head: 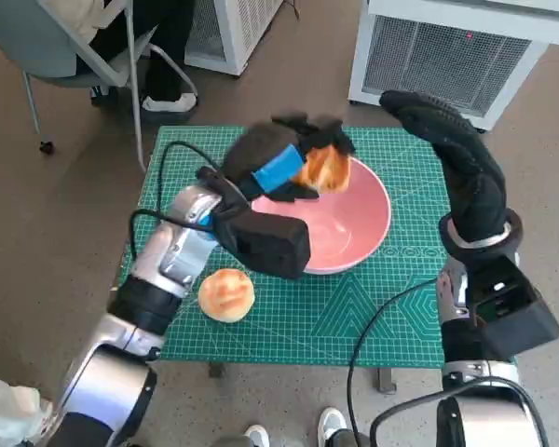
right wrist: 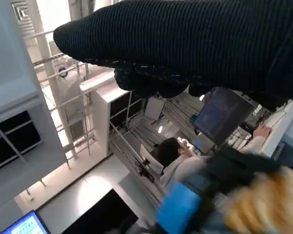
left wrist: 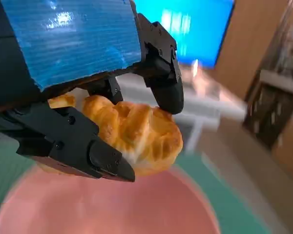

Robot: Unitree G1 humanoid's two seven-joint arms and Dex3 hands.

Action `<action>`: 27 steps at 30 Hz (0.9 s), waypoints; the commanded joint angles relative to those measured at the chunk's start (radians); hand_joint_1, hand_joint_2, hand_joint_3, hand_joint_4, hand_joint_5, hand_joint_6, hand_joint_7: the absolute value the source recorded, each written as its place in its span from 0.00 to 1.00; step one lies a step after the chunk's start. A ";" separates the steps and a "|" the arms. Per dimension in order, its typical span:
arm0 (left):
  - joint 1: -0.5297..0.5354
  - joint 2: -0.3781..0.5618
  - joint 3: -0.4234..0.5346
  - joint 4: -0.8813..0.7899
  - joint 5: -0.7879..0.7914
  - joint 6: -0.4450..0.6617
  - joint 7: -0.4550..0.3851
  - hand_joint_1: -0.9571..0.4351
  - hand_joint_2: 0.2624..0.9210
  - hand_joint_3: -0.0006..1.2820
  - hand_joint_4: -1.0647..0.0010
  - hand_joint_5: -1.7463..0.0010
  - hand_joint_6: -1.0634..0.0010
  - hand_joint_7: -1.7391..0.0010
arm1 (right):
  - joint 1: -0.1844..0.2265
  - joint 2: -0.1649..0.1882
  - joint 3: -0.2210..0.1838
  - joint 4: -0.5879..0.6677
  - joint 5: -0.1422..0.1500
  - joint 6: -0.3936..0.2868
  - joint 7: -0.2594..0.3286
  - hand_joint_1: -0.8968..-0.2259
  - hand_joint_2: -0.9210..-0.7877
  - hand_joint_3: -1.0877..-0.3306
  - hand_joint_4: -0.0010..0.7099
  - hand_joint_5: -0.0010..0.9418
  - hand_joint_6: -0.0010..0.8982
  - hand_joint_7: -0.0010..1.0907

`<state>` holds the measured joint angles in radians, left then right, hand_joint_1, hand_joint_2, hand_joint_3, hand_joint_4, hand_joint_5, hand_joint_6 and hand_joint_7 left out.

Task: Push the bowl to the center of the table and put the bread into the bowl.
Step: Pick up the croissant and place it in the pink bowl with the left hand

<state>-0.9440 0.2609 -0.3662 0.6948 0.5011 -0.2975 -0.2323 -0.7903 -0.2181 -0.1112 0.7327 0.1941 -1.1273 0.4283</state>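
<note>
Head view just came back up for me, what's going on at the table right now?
The left hand holds a golden bread roll above the pink bowl, its black fingers clamped around it, not yet released. The bowl sits on the green cutting mat. A second round bun lies on the mat near the left forearm. The gloved right hand is raised beside the bowl, holding nothing.

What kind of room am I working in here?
Probably a lab or office workspace, not a kitchen. The small table carries a green gridded cutting mat, white vented cabinets stand on the floor behind it, and the right wrist view shows a person seated at a dark computer monitor.
</note>
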 commanded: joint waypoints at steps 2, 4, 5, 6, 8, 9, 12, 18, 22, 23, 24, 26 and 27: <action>-0.047 0.003 -0.035 0.070 -0.026 0.042 -0.196 0.61 0.99 0.15 0.65 0.69 0.73 0.58 | 0.042 -0.009 -0.003 -0.032 -0.014 0.020 -0.018 0.50 0.00 0.42 0.40 0.00 0.17 0.34; -0.056 0.010 -0.043 0.061 -0.029 0.091 -0.280 0.55 1.00 0.10 0.78 0.87 0.80 0.77 | 0.048 -0.012 -0.005 -0.040 -0.021 0.021 -0.027 0.50 0.00 0.42 0.40 0.00 0.17 0.34; -0.062 0.015 -0.044 0.048 -0.030 0.119 -0.319 0.54 1.00 0.09 0.80 0.90 0.81 0.80 | 0.050 -0.013 -0.006 -0.044 -0.026 0.021 -0.032 0.50 0.00 0.42 0.40 0.00 0.17 0.34; -0.064 0.019 -0.044 0.036 -0.031 0.140 -0.347 0.51 1.00 0.07 0.84 0.93 0.83 0.85 | 0.052 -0.014 -0.007 -0.047 -0.030 0.021 -0.036 0.50 0.00 0.42 0.40 0.00 0.17 0.34; -0.062 0.030 -0.038 -0.001 -0.039 0.168 -0.394 0.48 1.00 0.05 0.89 0.97 0.84 0.89 | 0.056 -0.018 -0.011 -0.052 -0.044 0.019 -0.050 0.50 0.00 0.41 0.41 0.01 0.17 0.34; -0.052 0.037 -0.031 -0.021 -0.045 0.167 -0.404 0.47 1.00 0.04 0.90 0.98 0.84 0.91 | 0.057 -0.020 -0.013 -0.054 -0.050 0.017 -0.056 0.50 0.00 0.41 0.41 0.01 0.17 0.35; -0.019 0.055 -0.009 -0.067 -0.065 0.148 -0.408 0.43 1.00 0.03 0.94 0.99 0.84 0.94 | 0.060 -0.022 -0.015 -0.057 -0.062 0.015 -0.071 0.50 0.00 0.41 0.41 0.00 0.17 0.35; 0.055 0.100 0.054 -0.117 -0.133 -0.002 -0.339 0.41 1.00 0.02 0.97 1.00 0.85 0.96 | 0.062 -0.024 -0.013 -0.057 -0.061 0.016 -0.085 0.49 0.00 0.41 0.41 0.00 0.17 0.36; 0.124 0.140 0.122 -0.190 -0.197 -0.117 -0.291 0.42 1.00 0.03 0.92 0.99 0.81 0.95 | 0.069 -0.021 -0.010 -0.067 -0.053 0.018 -0.088 0.49 0.00 0.41 0.41 0.00 0.17 0.37; 0.146 0.149 0.144 -0.220 -0.218 -0.138 -0.283 0.42 1.00 0.03 0.91 0.99 0.80 0.95 | 0.070 -0.020 -0.010 -0.068 -0.054 0.017 -0.089 0.49 0.00 0.41 0.41 0.00 0.17 0.37; 0.162 0.155 0.158 -0.241 -0.233 -0.152 -0.278 0.43 1.00 0.02 0.86 0.99 0.75 0.95 | 0.071 -0.020 -0.009 -0.069 -0.055 0.016 -0.091 0.49 0.00 0.41 0.41 0.00 0.16 0.37; 0.212 0.171 0.200 -0.310 -0.279 -0.179 -0.268 0.43 1.00 0.02 0.82 0.99 0.73 0.95 | 0.072 -0.019 -0.009 -0.070 -0.056 0.015 -0.095 0.49 0.00 0.41 0.41 0.00 0.16 0.37; 0.241 0.180 0.220 -0.351 -0.299 -0.190 -0.264 0.43 1.00 0.02 0.78 0.99 0.69 0.95 | 0.074 -0.018 -0.009 -0.071 -0.054 0.016 -0.095 0.49 0.00 0.41 0.41 0.00 0.16 0.38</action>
<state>-0.7741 0.4060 -0.2047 0.4419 0.2619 -0.4411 -0.5176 -0.7438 -0.2342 -0.1202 0.6645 0.1507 -1.1174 0.3414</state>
